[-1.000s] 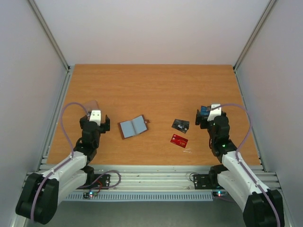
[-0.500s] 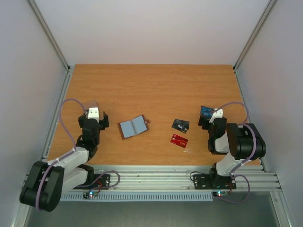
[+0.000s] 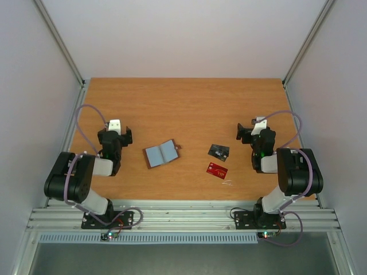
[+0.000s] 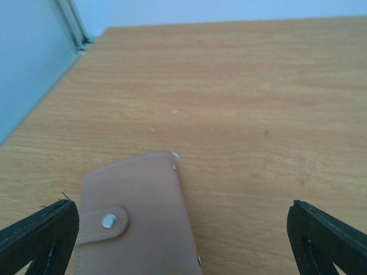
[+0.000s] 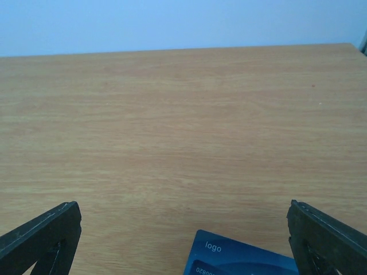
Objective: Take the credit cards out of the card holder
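- Brown holder (image 3: pixel 161 153) open flat mid-table (image 3: pixel 183 109), pale pockets apparently empty.
- Black card (image 3: pixel 218 151) and red card (image 3: pixel 217 170) flat on table right of holder, apart from it.
- Blue card (image 5: pixel 241 260) on table below right claw's (image 3: pixel 255 133) fingers, seen only from right wrist.
- Both claws spread wide, gripping nothing; left claw (image 3: pixel 114 136) over a closed tan wallet (image 4: pixel 137 217).
- Extraction probably done; parking likely the step in hand. Right claw is already well above the table, clear of blue card.

white "logo" on blue card (image 5: pixel 243 259)
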Controlling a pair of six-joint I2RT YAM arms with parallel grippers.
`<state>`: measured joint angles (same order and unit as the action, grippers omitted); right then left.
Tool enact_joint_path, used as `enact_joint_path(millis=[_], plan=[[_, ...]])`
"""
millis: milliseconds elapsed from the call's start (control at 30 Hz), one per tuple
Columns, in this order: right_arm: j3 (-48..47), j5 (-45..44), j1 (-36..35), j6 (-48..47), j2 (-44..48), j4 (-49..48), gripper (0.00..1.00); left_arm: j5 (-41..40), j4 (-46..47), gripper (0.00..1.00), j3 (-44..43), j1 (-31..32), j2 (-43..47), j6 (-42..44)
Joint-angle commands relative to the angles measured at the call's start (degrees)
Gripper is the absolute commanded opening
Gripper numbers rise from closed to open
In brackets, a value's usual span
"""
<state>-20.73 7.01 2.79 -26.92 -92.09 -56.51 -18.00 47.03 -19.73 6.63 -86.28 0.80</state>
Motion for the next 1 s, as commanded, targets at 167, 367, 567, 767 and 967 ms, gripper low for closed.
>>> enact_joint_path(millis=[167, 367, 567, 767, 967], plan=[[-3.4, 0.4, 1.1, 0.6, 0.9, 8.8, 0.98, 7.9, 10.7, 0.99, -0.7, -1.9, -3.8, 2.2], [-3.4, 0.0, 1.1, 0.7, 0.9, 8.8, 0.98, 7.6, 9.1, 0.99, -1.3, -2.0, -3.6, 1.8], [-3.4, 0.0, 1.1, 0.7, 1.0, 8.8, 0.98, 7.7, 8.8, 0.99, -1.4, -2.0, -3.5, 1.8], [-3.5, 0.0, 1.1, 0.7, 0.9, 9.0, 0.98, 8.0, 8.1, 0.99, -1.7, -2.1, -3.4, 1.7], [-3.5, 0.0, 1.1, 0.8, 0.9, 9.0, 0.99, 8.1, 7.8, 0.99, -1.8, -2.1, -3.3, 1.7]])
